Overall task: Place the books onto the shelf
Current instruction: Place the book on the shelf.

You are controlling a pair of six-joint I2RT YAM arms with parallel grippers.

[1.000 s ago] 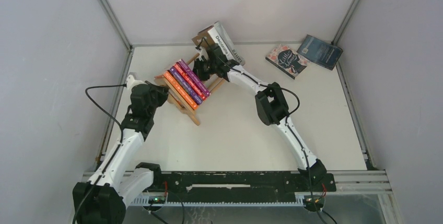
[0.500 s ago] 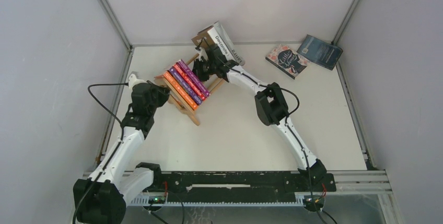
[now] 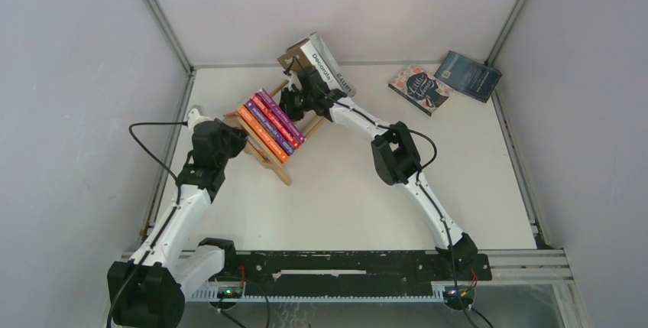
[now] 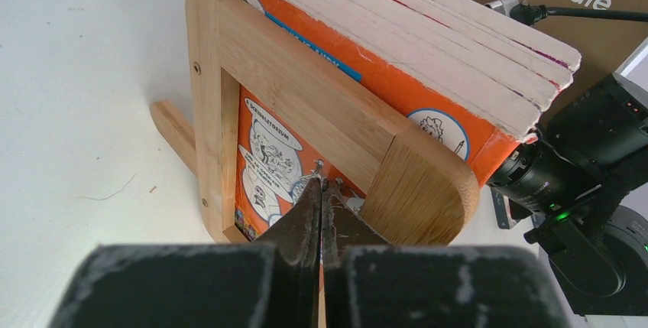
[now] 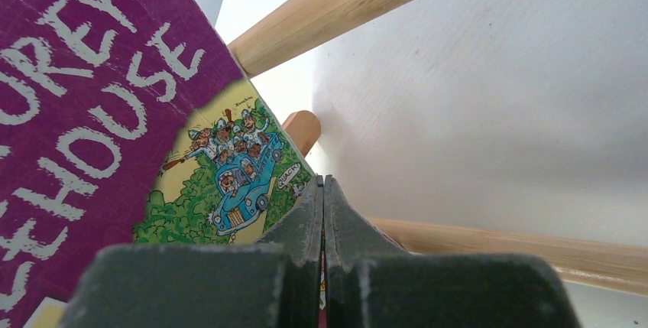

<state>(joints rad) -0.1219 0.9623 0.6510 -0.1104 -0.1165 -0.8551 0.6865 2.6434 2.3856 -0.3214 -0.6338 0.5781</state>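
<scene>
Purple book (image 5: 92,91) cover: right-wrist view only

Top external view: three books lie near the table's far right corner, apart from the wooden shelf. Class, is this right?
Not three: the top external view shows two books there, a floral-covered book and a dark blue book. They do lie near the far right corner, apart from the wooden shelf.

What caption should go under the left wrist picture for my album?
Shut left tool points at the orange book in the wooden shelf.
</scene>
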